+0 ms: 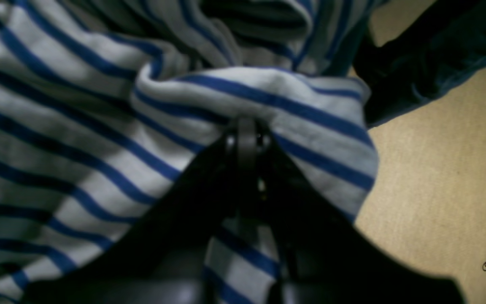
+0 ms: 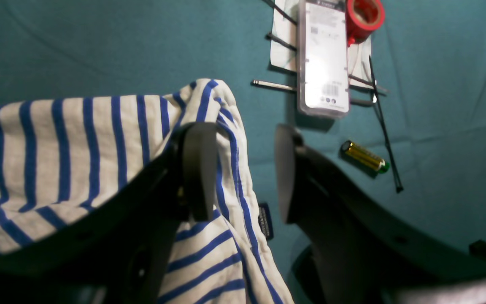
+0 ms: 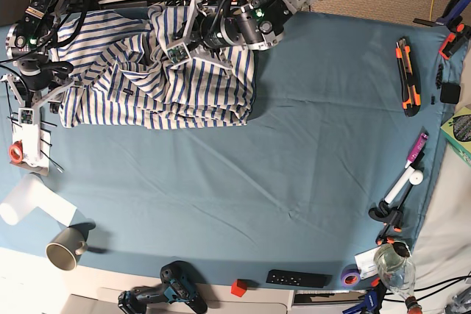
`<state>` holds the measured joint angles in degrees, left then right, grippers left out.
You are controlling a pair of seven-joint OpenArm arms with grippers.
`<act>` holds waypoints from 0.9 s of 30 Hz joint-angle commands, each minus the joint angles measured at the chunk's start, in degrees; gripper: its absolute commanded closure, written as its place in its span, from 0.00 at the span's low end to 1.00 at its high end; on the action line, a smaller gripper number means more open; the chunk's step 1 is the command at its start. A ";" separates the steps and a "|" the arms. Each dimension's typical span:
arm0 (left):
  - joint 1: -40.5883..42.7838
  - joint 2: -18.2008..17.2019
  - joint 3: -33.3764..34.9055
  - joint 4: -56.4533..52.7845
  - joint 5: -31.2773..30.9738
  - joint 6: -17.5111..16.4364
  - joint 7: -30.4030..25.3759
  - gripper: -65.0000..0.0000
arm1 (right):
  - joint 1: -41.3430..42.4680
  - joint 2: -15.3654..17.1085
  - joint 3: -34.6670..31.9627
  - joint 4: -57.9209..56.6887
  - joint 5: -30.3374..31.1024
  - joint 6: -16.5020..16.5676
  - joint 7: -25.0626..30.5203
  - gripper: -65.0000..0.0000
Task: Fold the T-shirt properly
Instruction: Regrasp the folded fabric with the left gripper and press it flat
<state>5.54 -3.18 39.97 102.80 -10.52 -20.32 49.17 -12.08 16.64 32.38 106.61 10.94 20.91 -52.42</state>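
The T-shirt (image 3: 154,79), white with blue stripes, lies crumpled at the far left of the teal table. In the left wrist view my left gripper (image 1: 247,128) is shut on a raised fold of the T-shirt (image 1: 99,139); from the base view this left gripper (image 3: 174,52) sits over the bunched middle. My right gripper (image 2: 241,173) stands open at the T-shirt's (image 2: 78,143) edge, one finger (image 2: 196,169) over the cloth, the other over bare table. A small dark label (image 2: 265,220) shows by the hem. In the base view the right gripper (image 3: 40,101) is at the shirt's left side.
Just beyond the right gripper lie a clear plastic package (image 2: 323,59), a red tape roll (image 2: 363,17), a battery (image 2: 364,157) and black cable ties (image 2: 384,126). An orange knife (image 3: 407,75), a mug (image 3: 65,246), a drill (image 3: 165,295) and a remote (image 3: 298,279) line the table's edges.
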 commanded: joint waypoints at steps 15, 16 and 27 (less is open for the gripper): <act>-6.73 3.85 -1.92 4.20 -18.38 -19.68 -1.92 1.00 | 0.48 0.98 0.28 0.90 0.17 -0.24 1.62 0.64; -7.15 4.39 -2.71 4.20 -16.70 -19.02 -3.04 1.00 | 0.48 0.98 0.28 0.90 0.17 -0.24 1.62 0.64; -10.67 5.60 -4.85 -4.59 0.17 -3.52 -7.13 1.00 | 0.50 0.96 0.28 0.90 2.32 -0.22 1.64 0.64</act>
<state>-3.90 1.61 35.20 97.12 -9.67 -23.77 43.55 -12.10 16.64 32.38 106.61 12.95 20.91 -52.42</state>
